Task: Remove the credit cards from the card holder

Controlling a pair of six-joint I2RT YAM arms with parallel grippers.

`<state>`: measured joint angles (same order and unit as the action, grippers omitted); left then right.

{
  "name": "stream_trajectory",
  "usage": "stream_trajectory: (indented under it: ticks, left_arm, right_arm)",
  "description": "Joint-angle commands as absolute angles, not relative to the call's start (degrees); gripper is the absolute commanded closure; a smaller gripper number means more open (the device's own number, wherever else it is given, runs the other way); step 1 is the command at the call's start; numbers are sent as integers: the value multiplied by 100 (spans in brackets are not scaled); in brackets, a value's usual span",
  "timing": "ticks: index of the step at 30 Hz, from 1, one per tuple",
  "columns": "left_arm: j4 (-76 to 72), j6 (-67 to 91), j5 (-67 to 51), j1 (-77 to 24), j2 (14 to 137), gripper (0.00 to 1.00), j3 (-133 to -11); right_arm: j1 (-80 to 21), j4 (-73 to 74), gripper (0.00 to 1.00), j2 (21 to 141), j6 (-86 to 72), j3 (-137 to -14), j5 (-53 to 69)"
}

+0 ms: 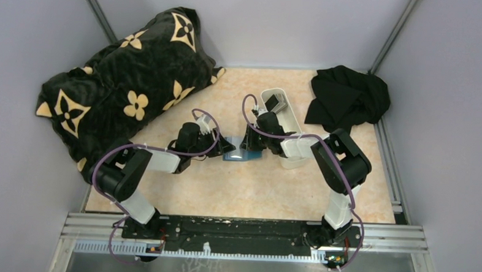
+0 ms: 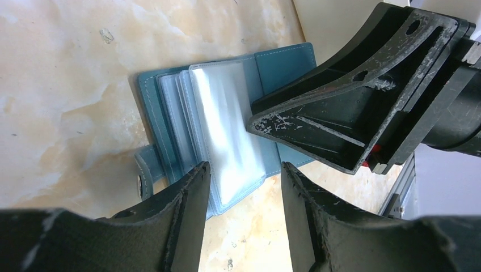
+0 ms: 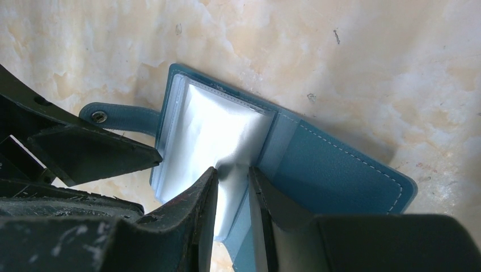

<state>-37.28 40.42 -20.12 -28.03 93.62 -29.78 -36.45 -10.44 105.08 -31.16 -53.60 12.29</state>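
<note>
Centrally, on the pale marbled beige counter [image 1: 236,191], the small teal-blue folding card holder [image 3: 340,164] lies open and flat, its snap strap [image 3: 113,117] stretched out to one side; the right gripper [image 3: 232,171], jaws nearly together, is at a clear plastic sleeve [image 3: 210,130] from the holder's inner stack, the film nearly smooth under the black fingertips; the left gripper [image 2: 244,168] faces it from the opposite side, jaws apart, the near edge of the sleeve stack lying between them, though whether they touch it cannot be told; glare whitens the sleeves, so their contents cannot be read; just beyond the right arm stands a long white oblong plastic tray [image 1: 295,121], with a few small dark grey credit cards [image 1: 275,104] at its far end; a black plush pillow [image 1: 124,88] patterned with tan flowers rests at far left, a crumpled black cloth [image 1: 347,98] at far right.
</note>
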Motion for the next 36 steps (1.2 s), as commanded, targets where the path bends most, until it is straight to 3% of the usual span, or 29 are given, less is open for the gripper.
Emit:
stream_trajectory:
  ticks: [1,18,30,36]
  left_arm:
    - [-3845,3966,-1957,-2830,9356,44,-2933]
    - [-3687,3803,-1860,-2944,9357,44,-2984]
    - [-4475,4326,-2334,-2939,10300,44,-3144]
    - [-5071,4646,-2570,-2775,10763,45,-2944]
  right_arm:
    - [-3631,-773,72,10533,-3111,-5185,1306]
    - [-3630,-839,72,10555,-3109,-5131,1331]
    - [-3632,-801,72,10255,-3045,-5176,1387]
    - [-3635,-603,67,9958,-3024,-5242,1266]
